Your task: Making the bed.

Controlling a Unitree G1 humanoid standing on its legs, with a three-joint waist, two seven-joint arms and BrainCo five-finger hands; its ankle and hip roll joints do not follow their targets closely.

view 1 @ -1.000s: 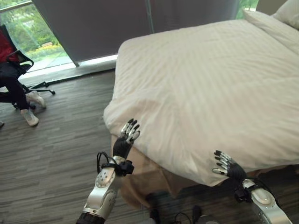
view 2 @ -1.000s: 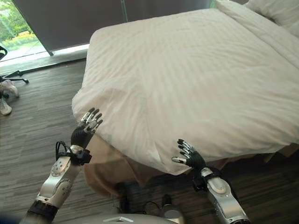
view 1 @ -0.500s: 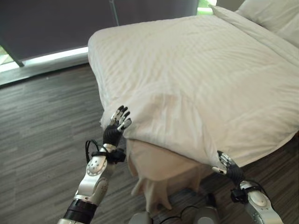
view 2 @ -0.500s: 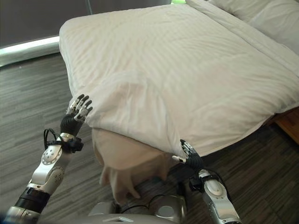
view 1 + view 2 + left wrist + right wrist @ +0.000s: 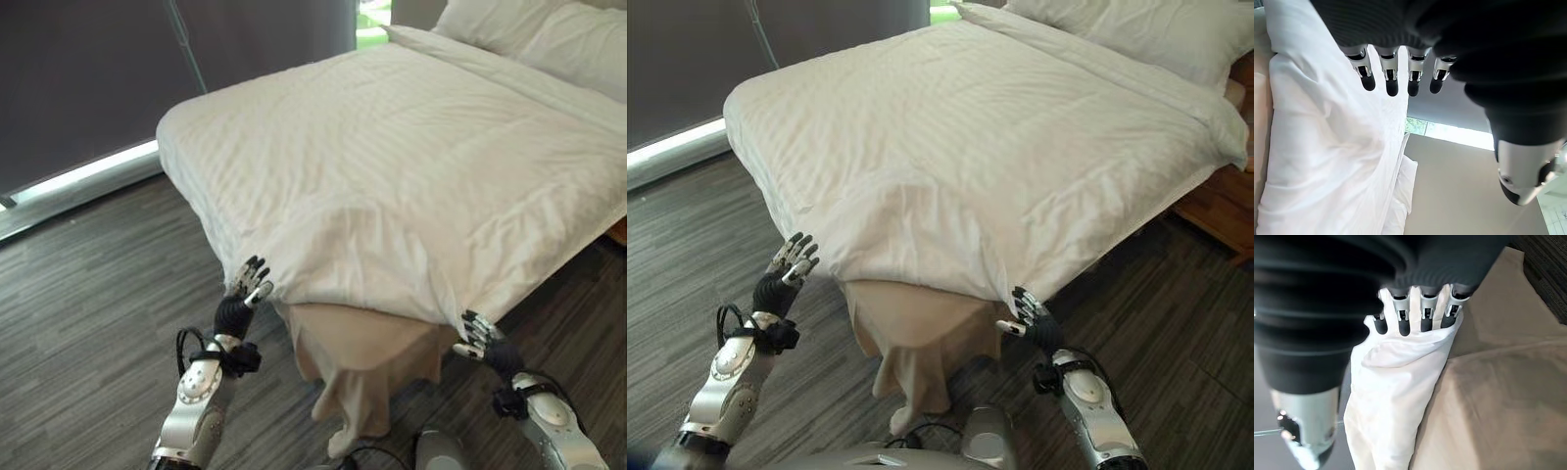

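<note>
My right hand [image 5: 1029, 315] sits low at the foot corner of the bed, fingers straight and relaxed, tips laid against the hem of the duvet [image 5: 411, 186]. My right wrist view shows those fingertips [image 5: 1403, 325] touching a white fold of the cover without curling round it, so nothing is gripped there. The duvet hangs just above and ahead of that hand, its edge drooping over the tan bed skirt [image 5: 367, 357].

My left hand [image 5: 245, 294] is raised at the other side of the same corner, fingers likewise straight and open, holding nothing. In the left wrist view its fingertips [image 5: 1392, 86] stand just beside the white cover; I cannot tell whether they touch it.

Outward from both hands, the duvet runs away from me, its long axis going from this corner up towards the pillows [image 5: 534, 39] at the far right. The corner of the cover lies between my two hands, bulging down over the skirt. The hem slants from my left hand down to my right, so the right is the closer of the two to cloth it could take.

I judge the next move turns on this: each hand must close on the hem beside it, then draw along that long axis to square the corner.
</note>
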